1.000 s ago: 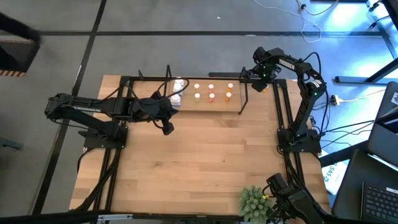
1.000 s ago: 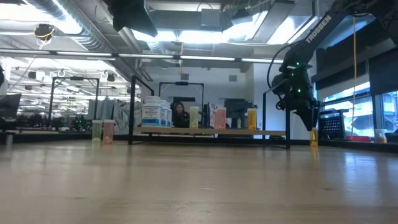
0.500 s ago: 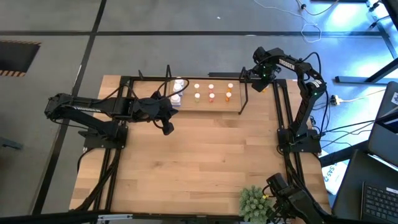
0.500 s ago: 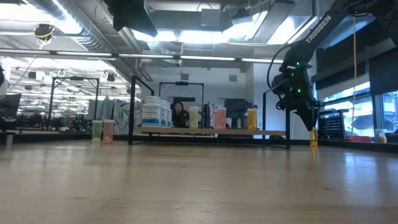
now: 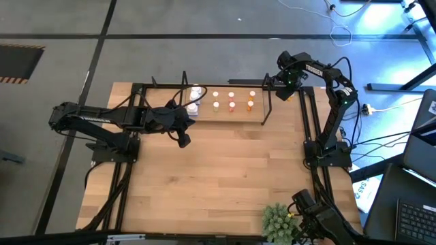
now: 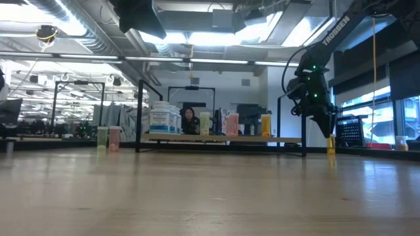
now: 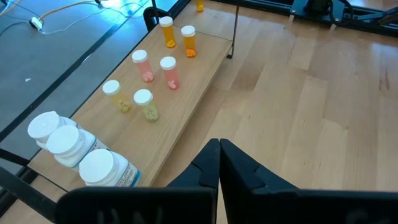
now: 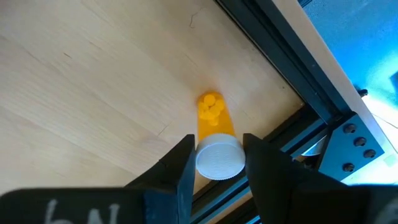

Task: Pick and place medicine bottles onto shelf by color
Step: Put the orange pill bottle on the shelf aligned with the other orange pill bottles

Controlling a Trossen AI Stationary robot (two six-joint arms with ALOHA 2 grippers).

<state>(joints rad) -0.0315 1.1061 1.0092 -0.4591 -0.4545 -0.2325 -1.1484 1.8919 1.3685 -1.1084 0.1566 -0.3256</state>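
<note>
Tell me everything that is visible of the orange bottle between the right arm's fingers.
The orange bottle is a small clear orange plastic cylinder with a white ribbed cap and orange pills inside. It stands upright on the wooden table, off the shelf, near the black frame. The right gripper has its fingers on both sides of the cap; contact is not certain.

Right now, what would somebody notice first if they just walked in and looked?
Probably the right gripper at the table's far right corner, its fingers on either side of an orange bottle's white cap. Next, the shelf at the table's far edge with little bottles paired by colour, beside three big white bottles. The left gripper waits, shut, nearby.
</note>
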